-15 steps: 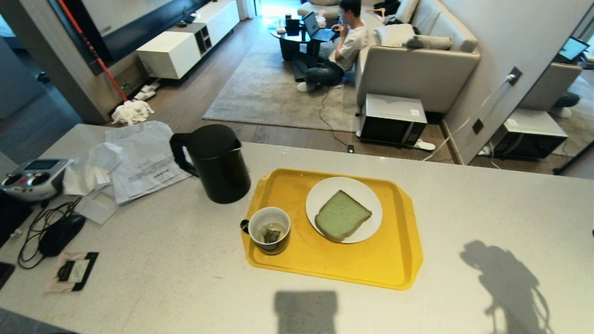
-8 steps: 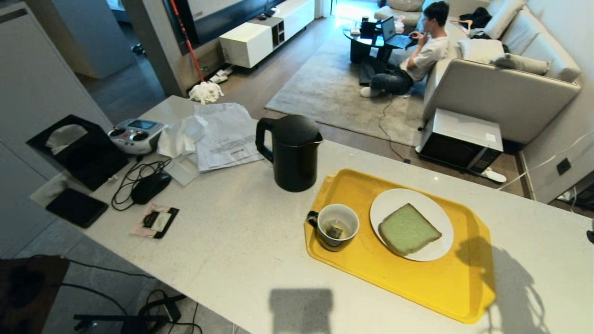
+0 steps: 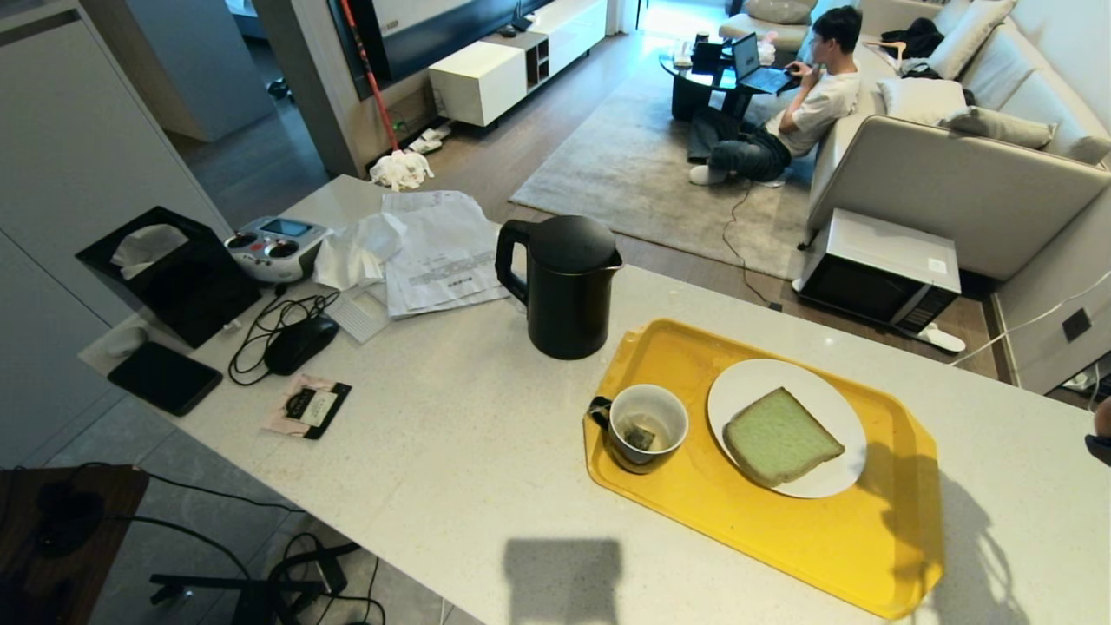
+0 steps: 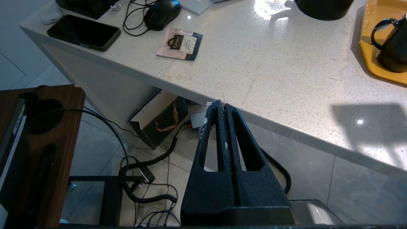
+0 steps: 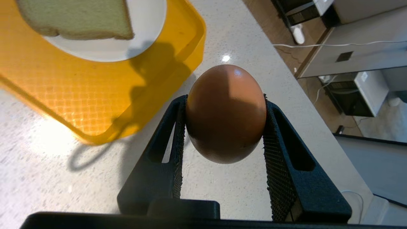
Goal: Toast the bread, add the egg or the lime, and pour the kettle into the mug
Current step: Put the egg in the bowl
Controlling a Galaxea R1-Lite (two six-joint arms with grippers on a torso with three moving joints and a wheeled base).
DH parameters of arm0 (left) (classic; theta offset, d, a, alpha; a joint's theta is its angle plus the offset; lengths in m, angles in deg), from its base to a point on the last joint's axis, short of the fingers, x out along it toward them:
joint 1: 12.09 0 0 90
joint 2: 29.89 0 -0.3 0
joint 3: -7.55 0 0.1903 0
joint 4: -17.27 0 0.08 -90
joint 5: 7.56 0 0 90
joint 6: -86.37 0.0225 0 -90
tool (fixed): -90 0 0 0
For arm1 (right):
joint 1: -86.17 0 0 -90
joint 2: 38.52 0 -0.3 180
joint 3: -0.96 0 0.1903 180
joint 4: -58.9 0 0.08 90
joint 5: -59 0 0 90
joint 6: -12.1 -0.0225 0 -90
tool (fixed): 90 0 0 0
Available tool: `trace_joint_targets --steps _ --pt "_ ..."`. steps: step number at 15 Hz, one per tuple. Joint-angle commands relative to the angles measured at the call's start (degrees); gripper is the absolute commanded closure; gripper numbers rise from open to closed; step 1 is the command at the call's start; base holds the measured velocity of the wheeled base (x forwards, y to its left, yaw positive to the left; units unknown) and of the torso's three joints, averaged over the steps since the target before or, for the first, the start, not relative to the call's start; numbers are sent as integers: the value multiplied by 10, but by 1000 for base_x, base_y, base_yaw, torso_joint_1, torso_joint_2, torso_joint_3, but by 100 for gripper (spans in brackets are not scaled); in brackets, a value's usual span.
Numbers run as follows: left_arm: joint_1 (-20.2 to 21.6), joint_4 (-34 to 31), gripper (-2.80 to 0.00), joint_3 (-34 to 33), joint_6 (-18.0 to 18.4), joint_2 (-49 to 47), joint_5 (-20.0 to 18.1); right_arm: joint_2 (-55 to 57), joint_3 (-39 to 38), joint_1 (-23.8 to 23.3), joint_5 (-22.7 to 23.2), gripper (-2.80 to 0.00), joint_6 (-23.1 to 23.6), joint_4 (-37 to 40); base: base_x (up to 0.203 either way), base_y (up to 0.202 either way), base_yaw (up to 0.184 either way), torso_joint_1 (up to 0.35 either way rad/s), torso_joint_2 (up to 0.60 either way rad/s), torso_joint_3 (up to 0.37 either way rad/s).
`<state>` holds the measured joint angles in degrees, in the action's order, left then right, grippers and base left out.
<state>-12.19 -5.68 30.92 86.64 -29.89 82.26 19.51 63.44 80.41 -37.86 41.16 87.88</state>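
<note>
Surface finishes: bench and egg

Bench [image 3: 451, 434]: speckled, polished stone. Egg [image 5: 226, 113]: smooth, slight sheen. Kettle [image 3: 564, 291]: matt black. Tray [image 3: 833, 547]: yellow textured plastic.

one egg [image 5: 225, 113], one bread [image 3: 781, 437], one mug [image 3: 647, 427]

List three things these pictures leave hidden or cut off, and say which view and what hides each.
1. Kettle: head view, its shut lid hides whether it holds water.
2. Bread: right wrist view, the picture's edge cuts it off.
3. Right gripper: its fingers clamp the egg above the counter; head view shows only a sliver at the edge.
</note>
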Motion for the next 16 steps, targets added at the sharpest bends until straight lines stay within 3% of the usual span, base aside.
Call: trace_joint_targets --steps 1,8,16 --pt "0 0 0 0 0 0 0 15 34 20 2 0 0 50 0 0 0 0 0 0" --pt "-1 0 0 0 0 0 0 60 73 30 -3 0 3 83 0 0 0 0 0 0" --pt "0 0 0 0 0 0 0 199 225 42 -14 0 21 139 0 0 0 0 0 0"
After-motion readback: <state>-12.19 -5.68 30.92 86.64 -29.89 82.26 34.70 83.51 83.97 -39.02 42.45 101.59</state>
